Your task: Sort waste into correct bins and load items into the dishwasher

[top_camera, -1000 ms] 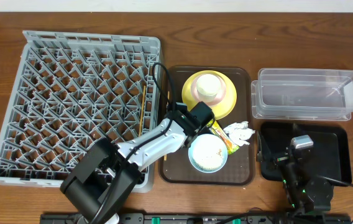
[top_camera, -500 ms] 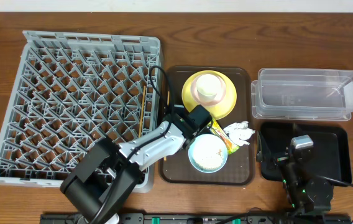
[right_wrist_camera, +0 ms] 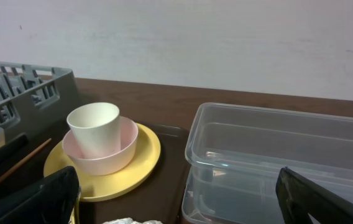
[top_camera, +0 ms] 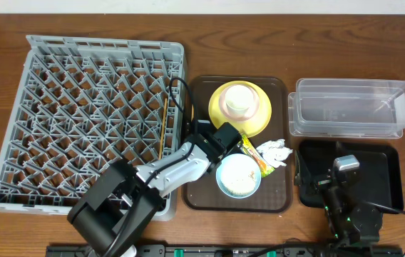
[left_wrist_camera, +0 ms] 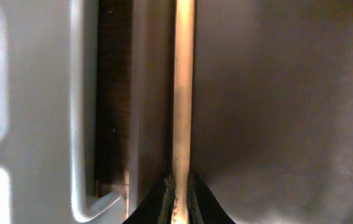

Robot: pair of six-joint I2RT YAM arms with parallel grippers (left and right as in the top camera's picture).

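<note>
My left gripper (top_camera: 197,130) is at the left edge of the brown tray, beside the grey dish rack (top_camera: 88,114). In the left wrist view it (left_wrist_camera: 181,194) is shut on a thin wooden chopstick (left_wrist_camera: 183,93). The other chopstick (top_camera: 163,132) lies in the rack's right side. The yellow plate (top_camera: 259,114) carries a pink bowl (top_camera: 238,103). The white and blue bowl (top_camera: 239,175) holds crumbs. The yellow-green wrapper (top_camera: 257,158) and napkin (top_camera: 274,152) lie beside it. My right gripper (top_camera: 345,165) is open and empty over the black tray (top_camera: 381,171), near the clear tub (top_camera: 352,107).
The brown serving tray (top_camera: 202,189) sits between the rack and the bins. A black cable (top_camera: 177,93) loops over the rack's right rim. In the right wrist view the plate (right_wrist_camera: 139,165), the tub (right_wrist_camera: 282,155) and the rack's corner (right_wrist_camera: 21,81) lie ahead.
My left gripper has shifted very slightly toward the near side with the chopstick in it. The right arm has not moved.
</note>
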